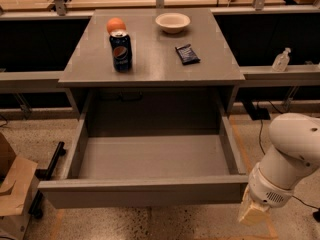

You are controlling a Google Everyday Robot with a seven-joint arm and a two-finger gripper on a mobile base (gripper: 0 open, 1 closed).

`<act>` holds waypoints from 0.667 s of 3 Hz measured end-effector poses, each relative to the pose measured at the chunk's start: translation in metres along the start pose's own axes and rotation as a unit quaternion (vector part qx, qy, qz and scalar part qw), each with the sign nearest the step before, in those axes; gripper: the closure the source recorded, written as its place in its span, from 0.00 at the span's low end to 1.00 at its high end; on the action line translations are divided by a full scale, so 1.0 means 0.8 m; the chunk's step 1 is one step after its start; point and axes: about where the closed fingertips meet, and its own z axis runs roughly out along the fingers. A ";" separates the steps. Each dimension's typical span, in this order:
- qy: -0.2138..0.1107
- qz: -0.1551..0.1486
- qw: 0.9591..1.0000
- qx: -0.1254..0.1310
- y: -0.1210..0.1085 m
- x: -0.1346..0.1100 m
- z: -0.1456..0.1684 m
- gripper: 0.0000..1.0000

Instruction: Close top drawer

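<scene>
Below the grey tabletop [160,66], the top drawer [142,190] is seen pulled far out. At its right front corner, the gripper [252,213] is held low, just beside the drawer front; how far it is open cannot be told. A cola can [121,50], an orange [115,24], a bowl [172,22] and a dark packet [187,54] are set on the tabletop.

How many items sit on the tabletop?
4: orange back left, cola can before it, bowl back centre, dark packet right of centre. The tool hangs by the top drawer's front right corner.

The bent arm [292,154] holds the gripper [252,213] low, lower right.
</scene>
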 end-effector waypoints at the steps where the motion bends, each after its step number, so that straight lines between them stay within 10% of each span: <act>1: -0.015 -0.022 1.000 0.017 -0.034 -0.037 -0.007 1.00; 2: -0.016 -0.025 0.999 0.019 -0.038 -0.041 -0.008 1.00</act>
